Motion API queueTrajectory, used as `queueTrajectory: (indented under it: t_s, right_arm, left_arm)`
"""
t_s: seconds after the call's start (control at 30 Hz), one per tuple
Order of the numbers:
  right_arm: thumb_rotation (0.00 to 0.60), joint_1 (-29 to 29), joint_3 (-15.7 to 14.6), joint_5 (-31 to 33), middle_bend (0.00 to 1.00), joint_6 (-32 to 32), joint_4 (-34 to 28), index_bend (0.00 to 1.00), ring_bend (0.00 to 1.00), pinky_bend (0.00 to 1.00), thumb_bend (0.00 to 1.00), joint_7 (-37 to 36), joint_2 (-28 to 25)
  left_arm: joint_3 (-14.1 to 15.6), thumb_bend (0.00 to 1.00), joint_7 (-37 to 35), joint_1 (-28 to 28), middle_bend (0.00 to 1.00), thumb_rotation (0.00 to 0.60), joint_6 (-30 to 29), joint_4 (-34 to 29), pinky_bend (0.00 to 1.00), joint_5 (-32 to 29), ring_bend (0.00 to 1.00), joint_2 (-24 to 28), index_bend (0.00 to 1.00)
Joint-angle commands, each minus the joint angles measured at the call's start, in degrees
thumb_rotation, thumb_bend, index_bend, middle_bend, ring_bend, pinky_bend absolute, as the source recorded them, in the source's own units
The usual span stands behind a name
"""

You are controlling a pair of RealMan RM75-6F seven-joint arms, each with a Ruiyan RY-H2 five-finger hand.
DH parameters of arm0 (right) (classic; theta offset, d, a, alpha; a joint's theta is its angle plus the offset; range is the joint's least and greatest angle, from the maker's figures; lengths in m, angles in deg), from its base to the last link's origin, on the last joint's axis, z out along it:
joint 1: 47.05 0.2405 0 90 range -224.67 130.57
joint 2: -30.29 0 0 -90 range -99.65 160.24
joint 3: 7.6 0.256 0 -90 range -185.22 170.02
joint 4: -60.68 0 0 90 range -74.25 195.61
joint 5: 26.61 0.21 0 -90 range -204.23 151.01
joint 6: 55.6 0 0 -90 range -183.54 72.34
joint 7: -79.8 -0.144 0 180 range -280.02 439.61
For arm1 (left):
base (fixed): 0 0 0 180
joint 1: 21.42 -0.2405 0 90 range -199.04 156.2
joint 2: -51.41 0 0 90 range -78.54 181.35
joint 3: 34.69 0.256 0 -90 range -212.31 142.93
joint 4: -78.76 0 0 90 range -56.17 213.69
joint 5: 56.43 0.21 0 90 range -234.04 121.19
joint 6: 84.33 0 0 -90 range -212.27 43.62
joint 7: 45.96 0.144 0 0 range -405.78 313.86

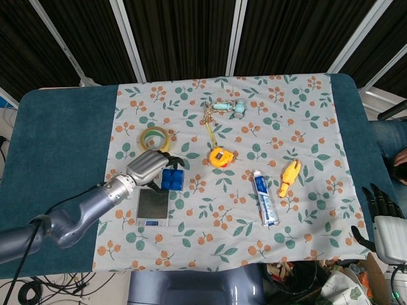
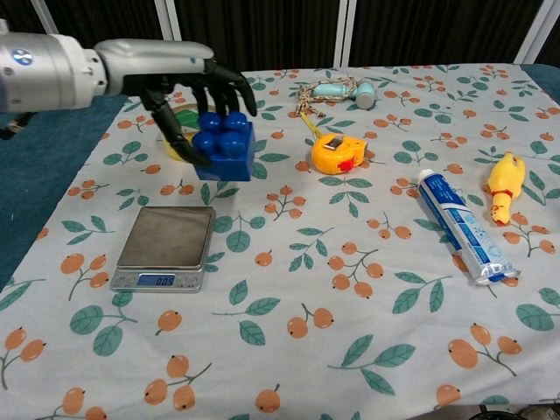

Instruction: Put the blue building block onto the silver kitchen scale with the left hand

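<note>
My left hand (image 2: 188, 92) (image 1: 150, 168) grips the blue building block (image 2: 225, 146) (image 1: 172, 178) and holds it in the air, studs up. The block hangs above the cloth, behind and slightly to the right of the silver kitchen scale (image 2: 167, 246) (image 1: 153, 206), whose plate is bare. My right hand (image 1: 383, 216) rests at the lower right corner of the head view, off the table, black fingers spread and nothing in them.
A roll of yellow tape (image 1: 154, 137) lies just behind the left hand. A yellow tape measure (image 2: 337, 151), a toothpaste tube (image 2: 458, 227), a yellow rubber chicken (image 2: 504, 186) and a skipping rope with light-blue handles lie on the floral cloth (image 2: 350, 289) to the right.
</note>
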Motion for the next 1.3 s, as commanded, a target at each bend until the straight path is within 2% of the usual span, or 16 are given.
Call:
queueTrajectory:
  t_s: [0.03,0.2,0.33,0.57,0.83,1.0,1.1,1.17,1.3]
  right_arm:
    - [0.600,0.03,-0.02,0.07,0.00,-0.10,-0.03,0.00,0.07,0.18,0.21,0.15,0.05]
    - [0.600,0.11,0.02,0.17,0.00,-0.19,-0.12,0.00,0.07,0.18,0.21,0.48,0.15]
    - [0.600,0.15,0.06,0.25,0.00,-0.24,-0.13,0.00,0.07,0.18,0.21,0.54,0.21]
    - [0.600,0.15,0.08,0.19,0.00,-0.14,-0.04,0.00,0.07,0.18,0.21,0.54,0.17]
    - [0.600,0.05,0.07,0.15,0.00,-0.01,0.05,0.00,0.07,0.18,0.21,0.04,-0.01]
    - [0.600,0.06,0.00,-0.05,0.00,0.01,0.06,0.00,0.07,0.18,0.21,-0.01,-0.03]
    - [0.600,0.05,0.02,-0.09,0.00,0.08,0.02,0.00,0.07,0.18,0.21,-0.03,-0.02]
    - [0.600,0.04,0.03,-0.08,0.00,0.11,0.00,0.00,0.07,0.18,0.21,-0.01,-0.03]
    - [0.600,0.07,-0.01,-0.10,0.00,0.03,0.08,0.00,0.07,0.18,0.21,-0.04,-0.01]
  left_arm:
    - [3.56,0.23,-3.96,-3.10,0.42,0.600,-0.72,-3.51,0.37,2.68,0.30,4.86,0.29]
    - [7.15,0.23,-7.11,-4.90,0.41,0.600,-1.35,-3.37,0.37,6.42,0.30,6.68,0.28]
    - [8.59,0.23,-7.49,-5.64,0.41,0.600,-2.48,-1.84,0.37,8.50,0.30,6.21,0.26]
    - [9.48,0.23,-8.94,-5.54,0.40,0.600,-3.50,1.61,0.37,10.83,0.30,2.96,0.26]
    - [9.43,0.17,-8.74,-4.83,0.38,0.600,-2.61,3.22,0.37,10.34,0.29,0.62,0.23]
    - [9.27,0.01,-8.05,-4.53,0.27,0.600,-1.85,2.75,0.36,9.38,0.23,0.47,0.12]
    - [9.49,0.00,-7.91,-4.21,0.22,0.600,-0.86,1.98,0.34,8.98,0.17,0.76,0.07]
    - [9.78,0.00,-7.58,-3.83,0.16,0.600,0.17,1.25,0.29,8.81,0.10,1.49,0.03]
    - [9.13,0.00,-7.29,-3.99,0.10,0.600,-0.10,-0.42,0.22,7.37,0.02,2.86,0.02]
